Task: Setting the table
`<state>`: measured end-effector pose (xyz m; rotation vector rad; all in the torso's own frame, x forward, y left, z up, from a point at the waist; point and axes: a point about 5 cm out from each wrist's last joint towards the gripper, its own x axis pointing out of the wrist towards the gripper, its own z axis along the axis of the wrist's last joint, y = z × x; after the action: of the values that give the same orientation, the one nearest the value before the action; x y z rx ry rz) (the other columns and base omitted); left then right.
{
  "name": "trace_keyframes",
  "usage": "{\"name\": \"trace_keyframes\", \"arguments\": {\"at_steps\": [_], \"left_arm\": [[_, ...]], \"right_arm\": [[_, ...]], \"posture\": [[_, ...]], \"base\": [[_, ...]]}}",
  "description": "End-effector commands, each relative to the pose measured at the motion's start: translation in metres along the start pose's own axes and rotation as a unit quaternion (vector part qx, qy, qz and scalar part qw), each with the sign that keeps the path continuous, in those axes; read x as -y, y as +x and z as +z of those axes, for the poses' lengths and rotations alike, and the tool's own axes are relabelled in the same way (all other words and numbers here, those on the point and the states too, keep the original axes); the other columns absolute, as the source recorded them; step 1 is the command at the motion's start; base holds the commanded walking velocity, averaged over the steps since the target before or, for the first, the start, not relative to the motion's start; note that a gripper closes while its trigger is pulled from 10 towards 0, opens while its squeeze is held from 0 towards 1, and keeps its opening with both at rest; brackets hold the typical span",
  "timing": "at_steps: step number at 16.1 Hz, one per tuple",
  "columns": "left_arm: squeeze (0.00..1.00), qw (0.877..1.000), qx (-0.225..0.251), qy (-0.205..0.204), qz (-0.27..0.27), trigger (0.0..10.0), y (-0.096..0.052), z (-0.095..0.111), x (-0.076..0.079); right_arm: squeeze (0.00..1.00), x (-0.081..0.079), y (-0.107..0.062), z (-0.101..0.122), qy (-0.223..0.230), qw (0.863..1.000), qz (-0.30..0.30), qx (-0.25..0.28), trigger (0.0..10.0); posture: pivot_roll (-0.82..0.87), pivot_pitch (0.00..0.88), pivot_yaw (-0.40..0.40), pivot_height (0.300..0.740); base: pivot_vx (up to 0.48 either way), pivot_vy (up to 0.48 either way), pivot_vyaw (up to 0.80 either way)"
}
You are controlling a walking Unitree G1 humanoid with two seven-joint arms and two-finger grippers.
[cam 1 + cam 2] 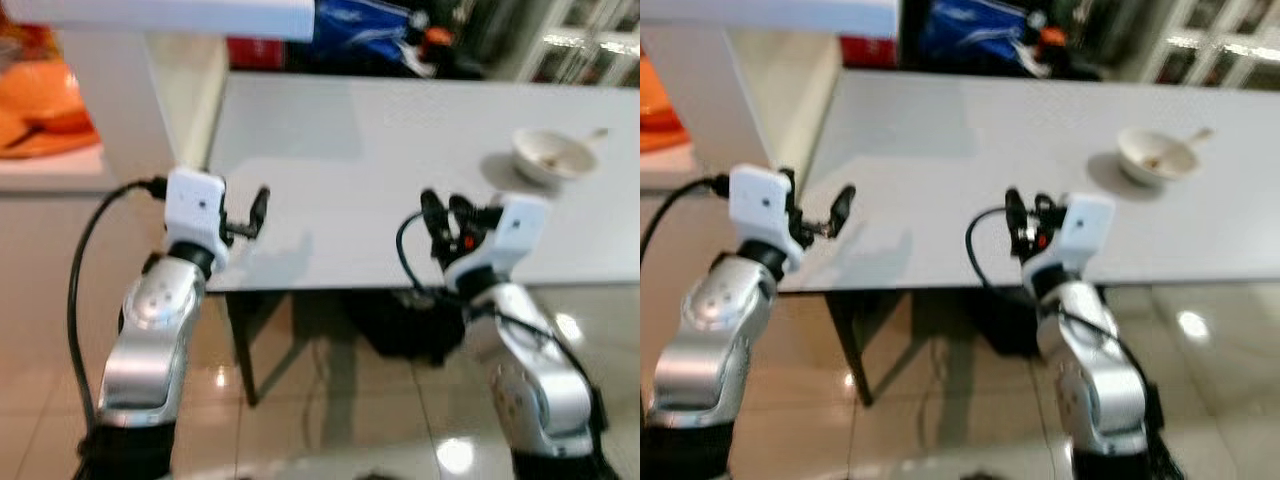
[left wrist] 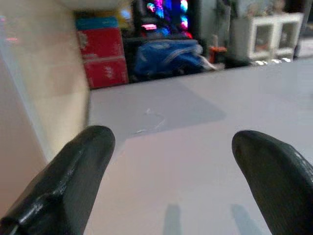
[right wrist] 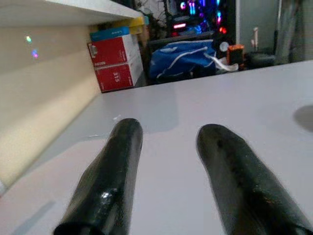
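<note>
We stand at the near edge of a long white table (image 1: 330, 170). Our left gripper (image 1: 250, 215) hovers over the table's near left corner, its two black fingers (image 2: 73, 171) spread wide with nothing between them. Our right gripper (image 1: 447, 222) hangs over the near edge further right, its fingers (image 3: 115, 171) parted a little and empty. A white bowl (image 1: 551, 156) with a spoon handle sticking out sits on the table's right side, well beyond our right gripper and off to its right. Behind the table's far edge lie a blue bag (image 3: 188, 55) and red boxes (image 3: 115, 61).
</note>
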<state>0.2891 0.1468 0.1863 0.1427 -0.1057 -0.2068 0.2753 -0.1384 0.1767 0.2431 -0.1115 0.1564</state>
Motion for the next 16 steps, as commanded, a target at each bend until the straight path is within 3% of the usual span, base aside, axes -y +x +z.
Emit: {"name": "trace_keyframes", "arguments": {"at_steps": [1,2,3,16], "left_arm": [[1.00,1.000,0.006,0.013,0.008,10.0,0.000,0.004,-0.001],[1.00,1.000,0.008,0.021,0.008,10.0,0.000,0.004,-0.002],[0.00,1.000,0.010,0.022,0.008,10.0,0.000,0.005,-0.002],[0.00,0.999,0.030,0.040,0.016,10.0,0.004,0.016,-0.003]], "right_arm": [[1.00,-0.006,0.002,-0.001,-0.006,1.000,0.017,-0.010,10.0],[1.00,-0.009,0.004,0.000,-0.012,1.000,0.026,-0.010,10.0],[0.00,-0.011,0.005,0.001,-0.026,0.999,0.030,-0.009,10.0],[0.00,-0.021,0.009,0.004,-0.032,0.997,0.065,0.004,10.0]], "posture": [[0.08,0.048,-0.021,0.740],[0.08,0.048,-0.023,0.740],[0.08,0.049,-0.026,0.740],[0.09,0.045,-0.033,0.740]], "base": [[0.000,0.480,-0.80],[0.000,0.480,-0.80],[0.000,0.480,0.00],[0.000,0.480,0.00]]}}
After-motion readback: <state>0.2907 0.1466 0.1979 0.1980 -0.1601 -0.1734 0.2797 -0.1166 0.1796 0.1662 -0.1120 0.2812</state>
